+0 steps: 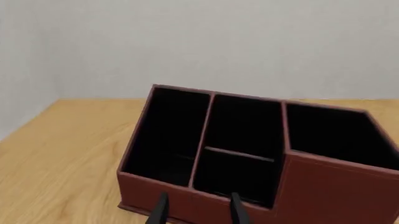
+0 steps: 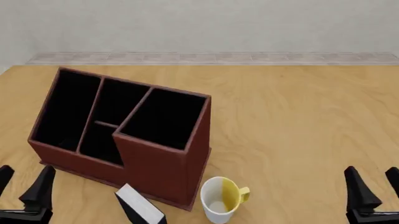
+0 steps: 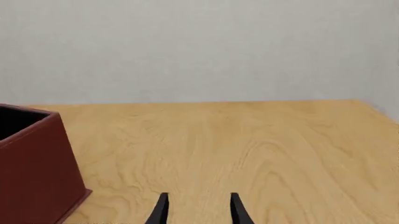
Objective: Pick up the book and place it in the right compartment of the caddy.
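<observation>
1. At the lower left edge of the front view, the left end effector (image 2: 24, 186) sits low over the desk (image 2: 299, 121), its two dark fingers spread apart with nothing between them.
2. At the lower right edge of the same view, the right end effector (image 2: 374, 186) is likewise spread and holds nothing; its own wrist view shows bare wood between the fingertips (image 3: 162, 207).
3. The book (image 2: 140, 207) stands at the bottom centre of the front view, black covers with white page edges showing, tilted, and partly cut off by the frame edge. It lies to the right of the left end effector and well to the left of the right one, touched by neither.
4. Just right of the book stands a white-yellow mug (image 2: 221, 198), upright, its handle pointing right.
5. Directly behind the book and mug, the caddy (image 2: 156, 170) fills the left centre of the front view, reddish-brown outside, black within.
6. The right compartment (image 2: 163, 117) is the tall section nearest the book; it holds nothing visible.
7. In the left wrist view the caddy (image 1: 324, 186) fills the lower frame just beyond the fingers (image 1: 160, 212).
</observation>
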Robot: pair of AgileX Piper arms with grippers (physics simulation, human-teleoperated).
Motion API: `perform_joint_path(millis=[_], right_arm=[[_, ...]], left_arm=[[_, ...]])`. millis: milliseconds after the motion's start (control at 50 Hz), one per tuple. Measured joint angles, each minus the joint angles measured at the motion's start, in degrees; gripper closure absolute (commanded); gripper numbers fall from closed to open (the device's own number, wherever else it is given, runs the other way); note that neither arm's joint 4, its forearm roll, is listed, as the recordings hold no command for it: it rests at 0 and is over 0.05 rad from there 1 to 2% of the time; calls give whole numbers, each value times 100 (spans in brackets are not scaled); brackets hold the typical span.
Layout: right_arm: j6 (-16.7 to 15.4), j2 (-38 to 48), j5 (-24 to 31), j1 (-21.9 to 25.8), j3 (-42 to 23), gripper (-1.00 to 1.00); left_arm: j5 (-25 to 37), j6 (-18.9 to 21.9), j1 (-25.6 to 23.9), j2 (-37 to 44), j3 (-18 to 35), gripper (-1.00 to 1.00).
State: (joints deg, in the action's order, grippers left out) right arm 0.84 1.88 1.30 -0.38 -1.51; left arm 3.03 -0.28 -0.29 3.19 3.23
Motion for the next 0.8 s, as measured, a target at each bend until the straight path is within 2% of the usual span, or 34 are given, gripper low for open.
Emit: perform_joint_path(millis=[440, 620, 800], right_arm=[[-290, -23, -149, 114, 98, -100], [-471, -103, 189, 363, -142, -100], [-666, -132, 727, 842, -469, -100]], left_arm=[[-285, 87, -86, -276, -185, -100], [-268, 120, -63, -300, -112, -100], [-251, 155, -24, -310, -38, -100]])
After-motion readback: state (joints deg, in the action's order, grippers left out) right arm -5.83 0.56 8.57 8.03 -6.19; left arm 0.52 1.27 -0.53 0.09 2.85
